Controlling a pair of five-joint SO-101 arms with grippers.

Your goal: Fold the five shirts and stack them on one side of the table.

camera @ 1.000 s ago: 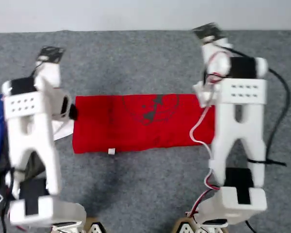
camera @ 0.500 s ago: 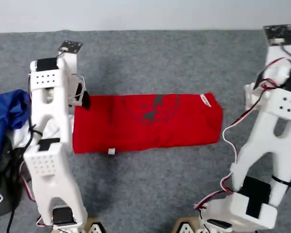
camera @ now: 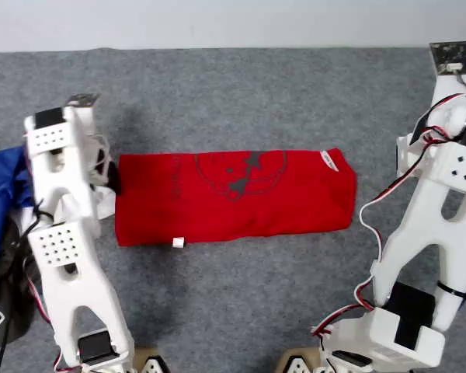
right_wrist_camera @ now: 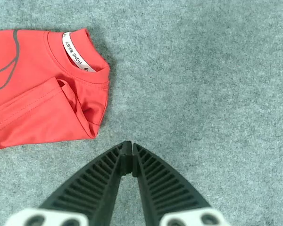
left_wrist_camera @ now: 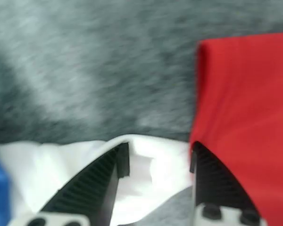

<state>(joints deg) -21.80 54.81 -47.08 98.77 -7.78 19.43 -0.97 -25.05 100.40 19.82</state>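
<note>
Mid-fold, I'd say: the red shirt [camera: 233,196] lies as a long band at table centre, collar toward 3 o'clock. My left gripper [left_wrist_camera: 159,151] hangs open at its 9 o'clock hem (over a white garment [left_wrist_camera: 37,165]). The right gripper [right_wrist_camera: 132,149], pinched shut and empty, sits past the collar. Next I'd grip one end and fold across.

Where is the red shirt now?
In the high view, the red shirt lies folded into a strip in the middle of the table, its left end beside the left gripper and a white cloth.
</note>
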